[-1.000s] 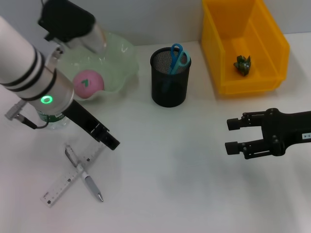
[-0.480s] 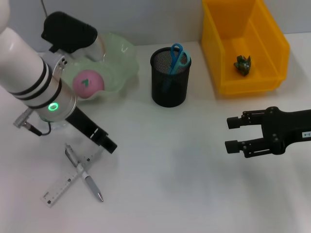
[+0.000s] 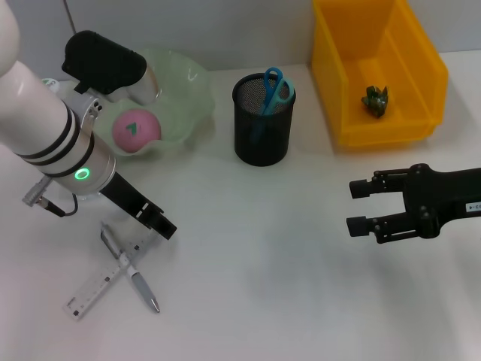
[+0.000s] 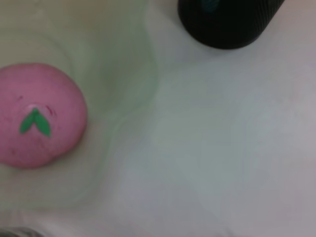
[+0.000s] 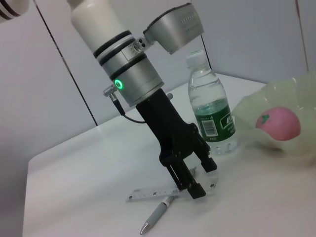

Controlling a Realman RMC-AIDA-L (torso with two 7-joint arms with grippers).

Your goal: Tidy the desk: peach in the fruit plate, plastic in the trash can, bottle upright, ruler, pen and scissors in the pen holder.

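left gripper (image 3: 163,226) low at centre left, just above ruler (image 3: 105,275) and pen (image 3: 130,271), finger gap unclear. right gripper (image 3: 360,207) parked at right, fingers spread, empty.

Pink peach (image 3: 136,129), yellow trash can (image 3: 406,128), black mesh pen holder (image 3: 262,135)

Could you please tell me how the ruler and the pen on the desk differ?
The ruler is flat, translucent and tick-marked; the pen is round and silver with a pointed tip. The pen lies across the ruler, on top of it. Both rest on the desk just below the left gripper, outside the pen holder.
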